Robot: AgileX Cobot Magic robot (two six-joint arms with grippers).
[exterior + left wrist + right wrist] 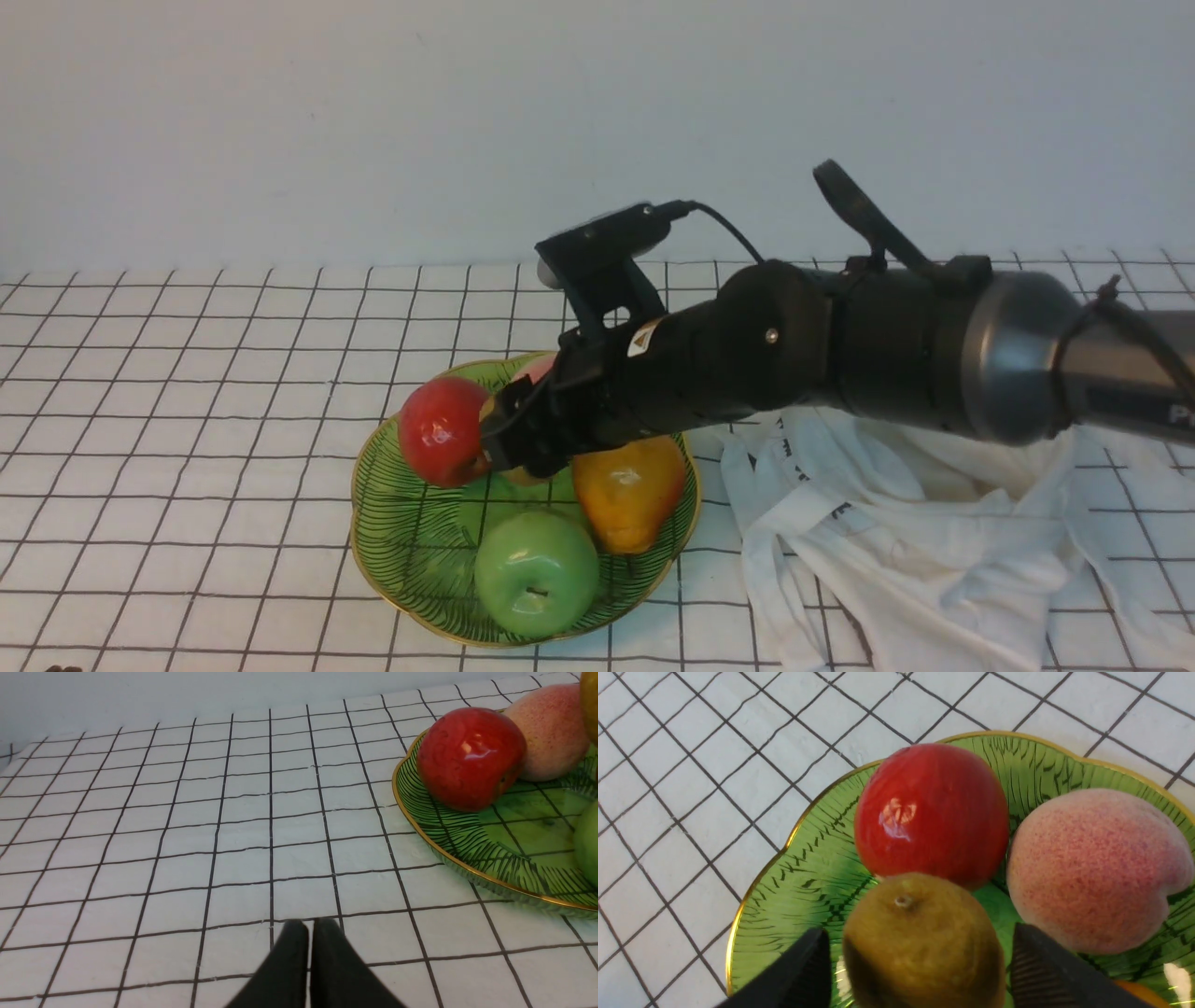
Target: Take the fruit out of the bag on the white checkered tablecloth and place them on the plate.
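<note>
"Kiwi (924,947) first: where does it lie from your right gripper (920,956)?"

"Directly between the fingers, one on each side. It is at the green plate (794,896), just beside the red apple (931,812), with the peach (1099,870) beyond one finger. Its stem end faces your wrist camera; being so round, it shows no long axis I can certify."

"Condition of the grip?"

"Fingers parted a little wider than the fruit, with a thin gap visible on each flank. I find nothing clamped. Whether the kiwi bears fully on the plate is hidden from you by the fingers."

"And your left gripper (311,938)?"

"Tips together, nothing in them, over the checkered tablecloth (243,858). Your right arm (896,345) is clearly the nearer one, so the move belongs to it."

"Recommendation?"

"In my judgement the kiwi is at its destination and the placing is nearly complete. Back the fingers straight off along their own line; a sideways departure could roll it against the apple. The green apple (537,574) and pear (630,495) share the plate. The cloth bag (896,532) lies slumped beside it; I cannot certify its contents from here."
</note>
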